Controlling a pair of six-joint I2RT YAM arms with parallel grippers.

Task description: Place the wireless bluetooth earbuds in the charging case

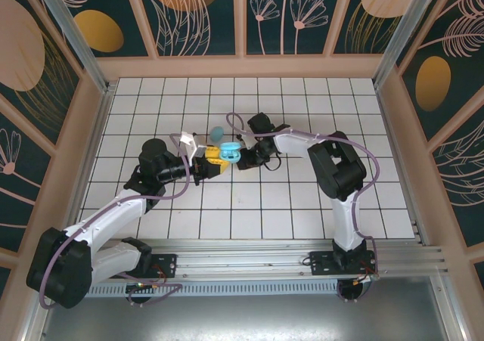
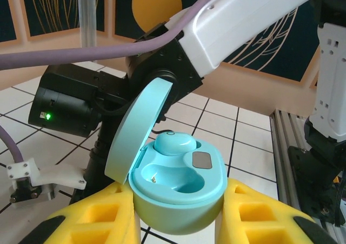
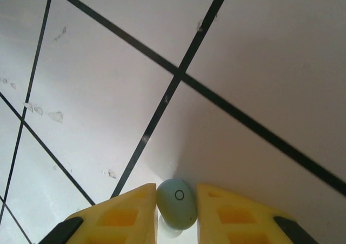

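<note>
Centrally, the charging case [image 2: 178, 211] is shown pinched at its lower shell between the yellow pads of the left gripper [image 2: 177, 190], with its lid [image 2: 138, 130] swung up and back on the hinge. The first earbud [image 2: 174, 143] is already seated in the far socket, while the near socket [image 2: 165, 176] lies bare. The second earbud [image 3: 176, 206] is seen clamped in the right gripper [image 3: 177, 191], both pads pressed to its sides over the tiled table [image 3: 259, 65]; whether it is clear of the tiles cannot be told. In the overhead view the two grippers are found close together at mid-table. For the step in hand to be done well, the second earbud should probably be carried over the open rim, turned until its shape matches the bare hollow, and lowered straight down, clear of the raised lid. The case ought to be held level, and the pinch released only once the piece is judged bedded. No brand name or lettering can be read. A small ring outline [image 3: 179, 195] is marked on the second earbud, a grey square patch [image 2: 202, 160] is set between the sockets, and a green lamp [image 2: 47, 116] is lit on the black housing behind the case.
</note>
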